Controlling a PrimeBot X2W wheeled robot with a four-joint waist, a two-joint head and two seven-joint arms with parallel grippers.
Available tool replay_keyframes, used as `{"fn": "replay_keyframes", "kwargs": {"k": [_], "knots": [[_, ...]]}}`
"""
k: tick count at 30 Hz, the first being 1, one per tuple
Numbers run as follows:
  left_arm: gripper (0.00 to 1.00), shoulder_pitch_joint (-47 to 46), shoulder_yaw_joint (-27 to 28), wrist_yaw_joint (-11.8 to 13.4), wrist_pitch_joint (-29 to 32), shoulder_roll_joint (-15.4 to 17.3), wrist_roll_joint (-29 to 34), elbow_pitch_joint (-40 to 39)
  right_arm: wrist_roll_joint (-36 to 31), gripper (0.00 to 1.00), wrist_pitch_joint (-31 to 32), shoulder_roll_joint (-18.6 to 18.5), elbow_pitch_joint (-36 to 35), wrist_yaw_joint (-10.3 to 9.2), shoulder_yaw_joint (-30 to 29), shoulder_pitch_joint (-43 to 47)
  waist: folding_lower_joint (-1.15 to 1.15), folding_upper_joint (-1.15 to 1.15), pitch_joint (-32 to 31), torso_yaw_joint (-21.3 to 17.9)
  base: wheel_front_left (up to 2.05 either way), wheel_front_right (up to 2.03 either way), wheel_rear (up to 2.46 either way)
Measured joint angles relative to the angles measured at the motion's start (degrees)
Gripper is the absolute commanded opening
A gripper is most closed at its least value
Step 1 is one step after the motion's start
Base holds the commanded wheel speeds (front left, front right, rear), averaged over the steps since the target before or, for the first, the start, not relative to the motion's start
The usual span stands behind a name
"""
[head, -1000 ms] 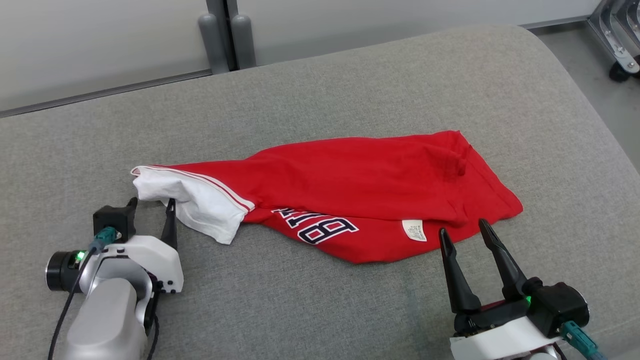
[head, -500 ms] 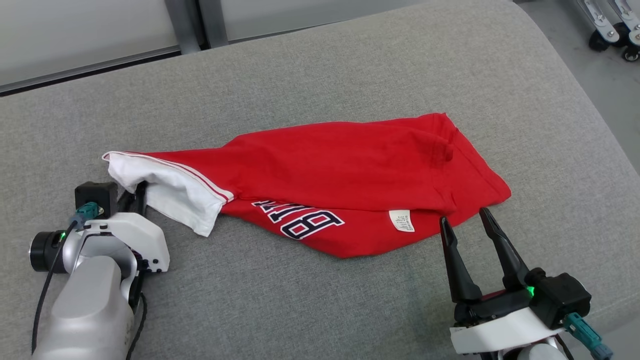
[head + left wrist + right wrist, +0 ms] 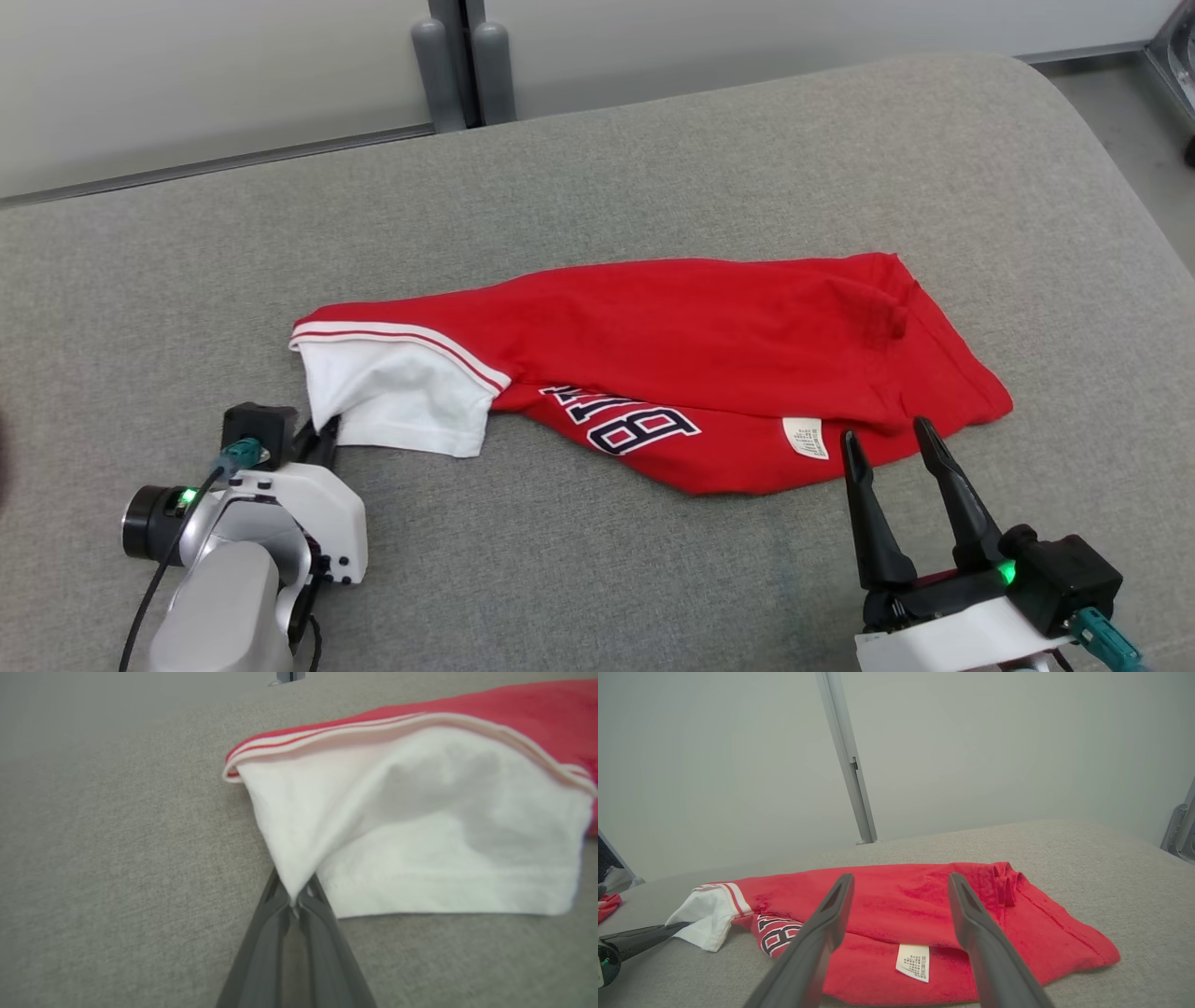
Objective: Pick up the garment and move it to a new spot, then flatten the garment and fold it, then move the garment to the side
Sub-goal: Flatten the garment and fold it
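Red T-shirt (image 3: 709, 345) lies bunched lengthwise, mid grey fabric cushion (image 3: 653, 168), lettering and care label (image 3: 805, 437) showing. White sleeve (image 3: 401, 397) at its left end. Change: left pincer (image 3: 293, 898) was spread a second ago and has now snapped closed on the sleeve's near corner, cloth pinched between the tips. Right pincer (image 3: 885, 431) stays wide open, empty, just beside the hem near the label. Judgement: one end secured; right grasp likely needed before lifting.
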Motion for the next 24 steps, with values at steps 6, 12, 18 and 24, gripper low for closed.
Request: {"fn": "replay_keyframes", "kwargs": {"k": [6, 12, 18, 24], "knots": [[0.62, 5.0, -1.4, 3.7, 9.1, 1.2, 1.2, -12.8, 0.6, 1.00, 0.0, 0.0, 0.3, 0.00, 0.7, 0.6, 0.00, 0.00, -2.0, 1.8, 0.00, 0.00, 0.00], [1.00, 17.7, 0.4, 9.1, 18.2, 4.2, 0.9, -37.1, 1.1, 1.00, 0.0, 0.0, 0.2, 0.00, 0.7, 0.9, 0.00, 0.00, -2.4, 1.1, 0.00, 0.00, 0.00], [1.00, 25.0, 3.3, 9.0, 17.6, 4.7, -3.5, -42.2, 1.2, 1.00, 0.0, 0.0, 0.5, 0.00, -0.1, 0.9, 0.00, 0.00, -2.3, 1.0, 0.00, 0.00, 0.00], [1.00, 23.5, 4.3, 7.1, 11.9, 3.7, -5.9, -36.2, 1.3, 1.00, 0.0, 0.0, 0.6, 0.00, 0.7, 0.8, 0.00, 0.00, -2.2, 1.2, 0.00, 0.00, 0.00]]}}
